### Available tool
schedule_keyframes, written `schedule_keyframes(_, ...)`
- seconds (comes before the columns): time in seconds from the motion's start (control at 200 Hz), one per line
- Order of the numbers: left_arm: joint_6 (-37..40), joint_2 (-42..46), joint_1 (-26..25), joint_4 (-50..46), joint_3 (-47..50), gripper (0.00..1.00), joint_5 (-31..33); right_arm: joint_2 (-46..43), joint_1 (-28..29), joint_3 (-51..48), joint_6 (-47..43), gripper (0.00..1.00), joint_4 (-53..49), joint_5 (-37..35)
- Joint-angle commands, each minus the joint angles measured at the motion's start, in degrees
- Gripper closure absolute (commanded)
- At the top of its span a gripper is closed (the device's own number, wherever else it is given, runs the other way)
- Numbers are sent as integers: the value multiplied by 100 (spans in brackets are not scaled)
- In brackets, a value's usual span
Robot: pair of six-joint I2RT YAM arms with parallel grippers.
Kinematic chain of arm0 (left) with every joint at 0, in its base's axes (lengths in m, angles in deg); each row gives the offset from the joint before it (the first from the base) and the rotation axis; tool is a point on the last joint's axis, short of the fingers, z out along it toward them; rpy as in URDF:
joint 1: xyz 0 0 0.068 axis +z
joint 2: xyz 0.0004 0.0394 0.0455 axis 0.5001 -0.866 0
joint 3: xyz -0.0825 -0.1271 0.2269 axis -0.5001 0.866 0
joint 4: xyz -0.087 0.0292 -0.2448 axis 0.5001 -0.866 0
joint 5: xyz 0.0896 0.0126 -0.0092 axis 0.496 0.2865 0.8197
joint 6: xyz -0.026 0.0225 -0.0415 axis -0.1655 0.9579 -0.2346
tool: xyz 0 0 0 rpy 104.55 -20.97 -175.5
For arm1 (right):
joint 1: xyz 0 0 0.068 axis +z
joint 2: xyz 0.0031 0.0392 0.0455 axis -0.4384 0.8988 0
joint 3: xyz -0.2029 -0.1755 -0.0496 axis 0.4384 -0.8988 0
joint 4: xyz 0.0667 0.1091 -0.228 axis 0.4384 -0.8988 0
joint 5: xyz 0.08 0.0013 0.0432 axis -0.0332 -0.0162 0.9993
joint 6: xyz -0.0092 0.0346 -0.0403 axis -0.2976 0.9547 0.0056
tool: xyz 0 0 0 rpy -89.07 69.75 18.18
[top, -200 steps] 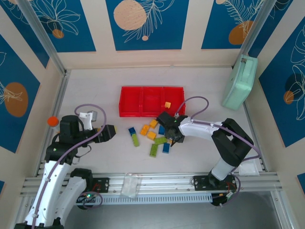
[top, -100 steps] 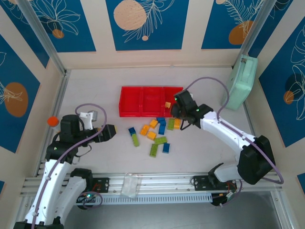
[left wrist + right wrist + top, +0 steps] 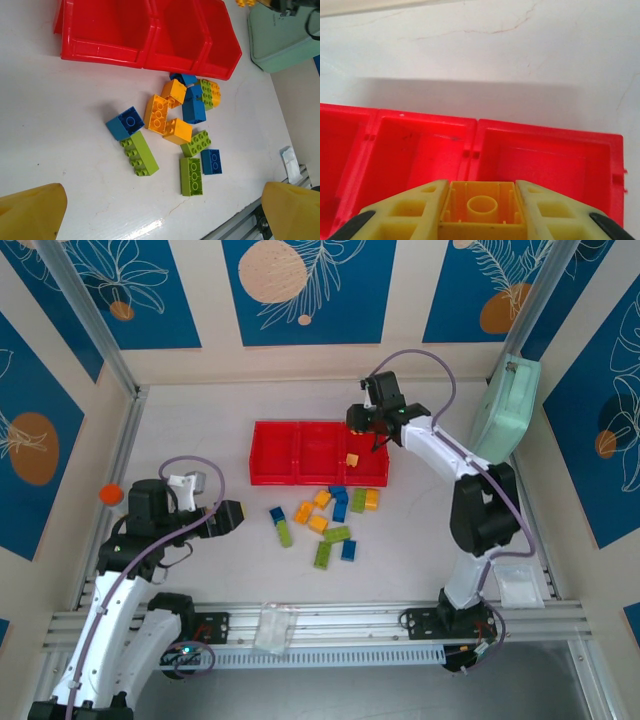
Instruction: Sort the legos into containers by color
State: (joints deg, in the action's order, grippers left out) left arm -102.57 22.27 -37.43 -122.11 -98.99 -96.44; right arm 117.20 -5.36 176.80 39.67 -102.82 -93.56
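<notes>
Swinging up off the loose pile over the last second, my right end effector (image 3: 372, 422) is now carrying a yellow lego (image 3: 481, 207) to the containers (image 3: 300, 452). It is clamping the lego between both fingers, hollow underside facing the wrist camera. The piece is looking square, so I have no long axis to line up. The containers' row is running side to side ahead of and below the lego. The rib (image 3: 472, 150) between the middle and the right-hand compartment (image 3: 545, 165) is sitting just left of the lego's centre.

From above, the end effector is showing over the far rim of that right-hand compartment, where another yellow brick (image 3: 351, 458) is already lying. I am judging that compartment to be the yellow one, so the release is calling for a small shift toward the containers' right end, clear of the rib.

The remaining legos (image 3: 325, 520) are lying on the bench (image 3: 200, 430) just in front of the containers' near wall. My left end effector (image 3: 233, 515) is hovering, fingers apart, well off the containers' left end, so the right arm is the nearer one.
</notes>
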Motion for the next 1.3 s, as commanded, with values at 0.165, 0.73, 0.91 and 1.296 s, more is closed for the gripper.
schedule_keyframes(0.165,55,53,-40,77,18,1,-4,955,-245,870,-150,64,-769,443)
schedule_keyframes(0.73,56,96,-40,70,15,1,82,-574,22,-85,525,13,-1582,-9)
schedule_keyframes(0.91,53,33,-40,77,16,1,56,-1938,60,-1574,1439,8,-1528,-141)
schedule_keyframes(1.296,64,-12,-37,130,46,1,5,-2982,182,-3853,1700,21,-845,514)
